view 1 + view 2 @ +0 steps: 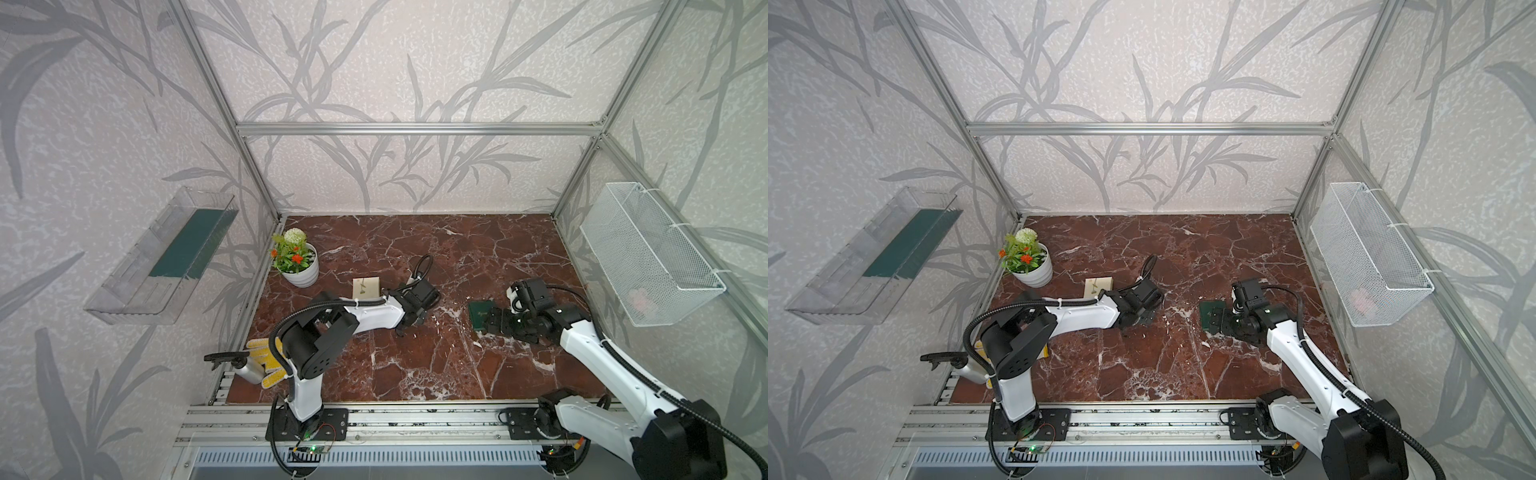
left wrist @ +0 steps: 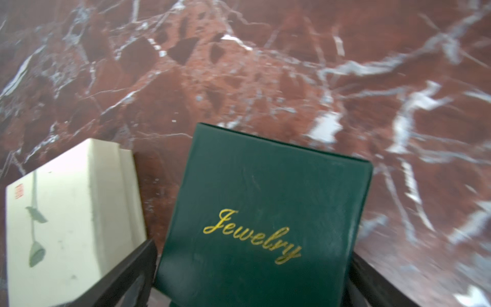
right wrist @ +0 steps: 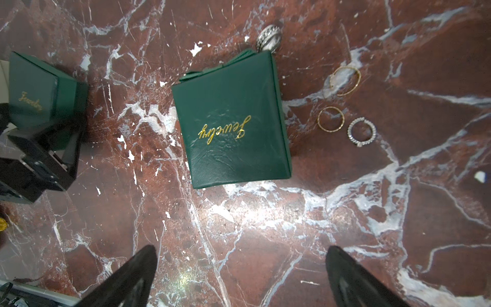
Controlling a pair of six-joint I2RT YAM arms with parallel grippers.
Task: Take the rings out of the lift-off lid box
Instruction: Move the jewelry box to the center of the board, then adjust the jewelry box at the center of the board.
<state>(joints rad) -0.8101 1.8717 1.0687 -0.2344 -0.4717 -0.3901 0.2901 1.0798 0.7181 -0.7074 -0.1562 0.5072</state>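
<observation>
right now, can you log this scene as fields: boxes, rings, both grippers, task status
table: red marble
green box: looks closed, gold "Jewelry" on top, near right gripper
rings: four, loose on table beside green box
ring types: wide silver band, thin gold hoop, smaller gold ring, stone-set silver ring
second green box: between left gripper's jaws, contact unclear
cream box: beside second green box
left gripper: open
right gripper: open, empty
task status: four rings visibly outside the box
</observation>
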